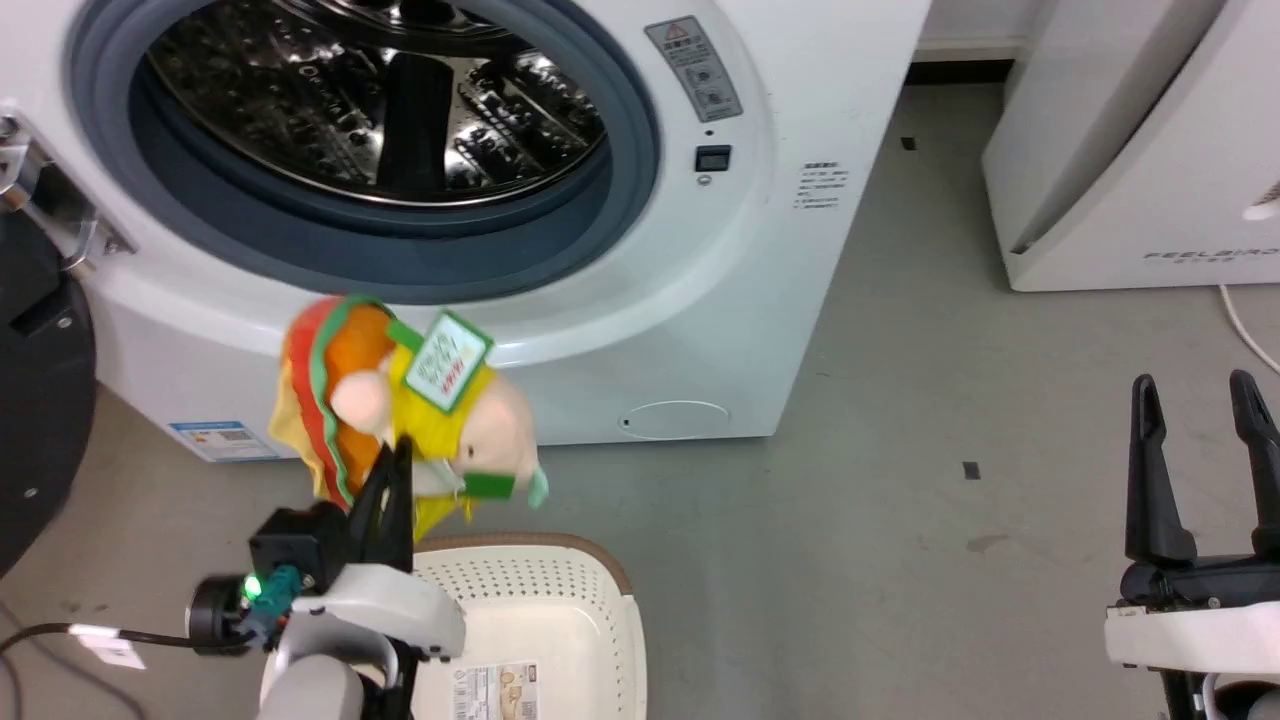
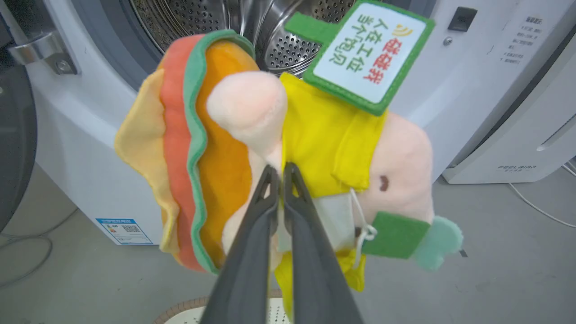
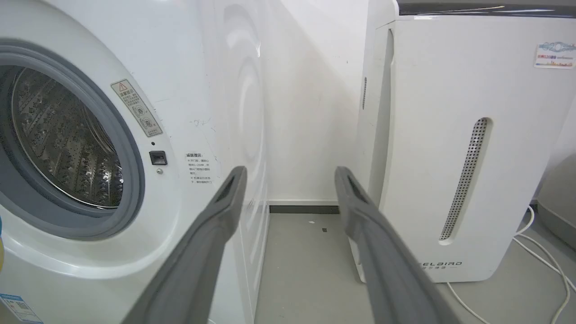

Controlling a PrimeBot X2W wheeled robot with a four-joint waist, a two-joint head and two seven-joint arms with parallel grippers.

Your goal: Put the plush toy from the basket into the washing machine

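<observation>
My left gripper [image 1: 398, 452] [image 2: 281, 170] is shut on the plush toy [image 1: 370, 400] [image 2: 315, 135], a soft burger-like figure in yellow, orange, red and green with pale pink parts and a green-edged tag. It hangs in the air above the cream basket [image 1: 560, 600] [image 2: 180, 312], just below and in front of the washing machine [image 1: 760, 250] [image 2: 81, 148] [image 3: 189, 103], whose drum [image 1: 380, 90] [image 3: 58, 144] stands open. My right gripper [image 1: 1200, 385] [image 3: 290, 173] is open and holds nothing, low on the right.
The black-framed door [image 1: 40, 400] swings open at the left. A white FEELBIRD appliance [image 1: 1130, 150] [image 3: 450, 157] stands to the right, with a white cable [image 1: 1245, 325] on the grey floor [image 1: 900, 500] in front of it.
</observation>
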